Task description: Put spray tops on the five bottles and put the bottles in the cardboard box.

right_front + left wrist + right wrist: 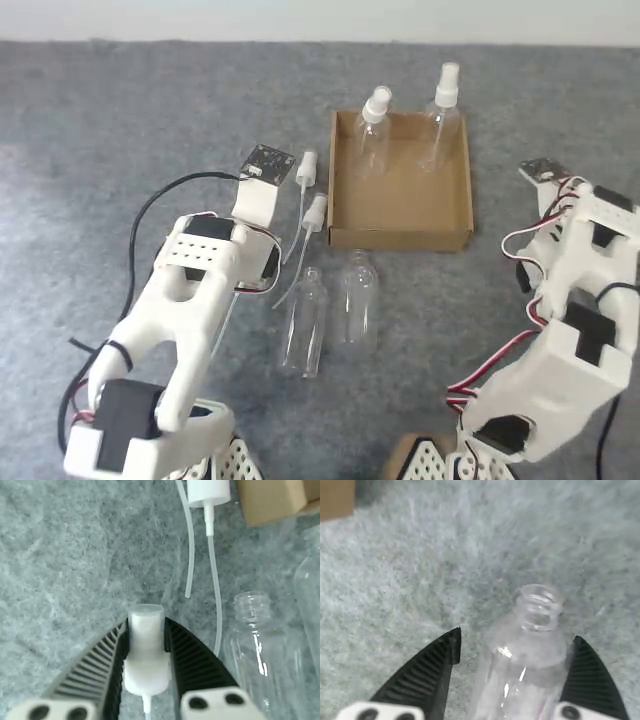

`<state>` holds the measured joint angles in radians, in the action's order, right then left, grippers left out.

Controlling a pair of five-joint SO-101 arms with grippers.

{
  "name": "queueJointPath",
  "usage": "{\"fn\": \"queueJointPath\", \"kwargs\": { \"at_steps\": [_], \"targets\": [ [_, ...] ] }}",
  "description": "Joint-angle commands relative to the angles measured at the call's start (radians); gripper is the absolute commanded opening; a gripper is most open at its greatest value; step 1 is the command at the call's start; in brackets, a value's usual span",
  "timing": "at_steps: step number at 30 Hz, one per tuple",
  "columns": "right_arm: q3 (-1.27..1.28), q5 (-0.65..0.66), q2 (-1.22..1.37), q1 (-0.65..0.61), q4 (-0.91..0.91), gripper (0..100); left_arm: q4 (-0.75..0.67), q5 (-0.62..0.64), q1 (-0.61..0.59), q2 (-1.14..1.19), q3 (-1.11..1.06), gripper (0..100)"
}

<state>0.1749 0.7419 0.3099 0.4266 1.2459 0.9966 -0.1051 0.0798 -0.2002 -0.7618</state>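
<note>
High view with two wrist views. The cardboard box (400, 238) is seen at upper centre of the high view, and two capped bottles (372, 135) (440, 120) are stood inside it toward its far wall. Two loose spray tops (306, 167) (315, 212) are laid just left of the box, their dip tubes trailing toward the lower part of the frame. Two uncapped bottles (305, 320) (358, 297) are laid side by side just below the box's front wall, on the grey carpet (120, 120). The left arm (190, 300) is placed at lower left, the right arm (575, 330) at the right edge. In the left wrist view, the left gripper (145, 624) is clamped on a white spray top (146, 652), gripped by its cap between both black fingers. In the right wrist view, the right gripper (516, 635) is held with its jaws spread apart, one either side of a clear open-necked bottle (530, 665) over the carpet.
</note>
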Motion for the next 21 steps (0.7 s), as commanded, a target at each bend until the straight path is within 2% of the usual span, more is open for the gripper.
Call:
{"fn": "queueJointPath", "kwargs": {
  "at_steps": [1,9,13,17,21],
  "targets": [
    [-0.058,0.009,-0.016,0.021,-0.019,21.4,-0.023,-0.006,-0.003,-0.008,0.005,1],
    [-0.081,0.009,-0.122,0.035,-0.013,1.2,-0.023,-0.006,-0.003,-0.008,0.005,1],
    [-0.071,-0.011,-0.268,0.021,0.035,0.6,-0.021,-0.005,-0.005,-0.018,0.013,1],
    [0.015,-0.103,-0.469,-0.079,0.039,0.6,-0.020,-0.005,-0.006,-0.037,0.022,1],
    [0.187,-0.192,-0.733,-0.288,0.010,0.6,-0.018,-0.003,-0.086,-0.181,0.018,1]
  ]
}}
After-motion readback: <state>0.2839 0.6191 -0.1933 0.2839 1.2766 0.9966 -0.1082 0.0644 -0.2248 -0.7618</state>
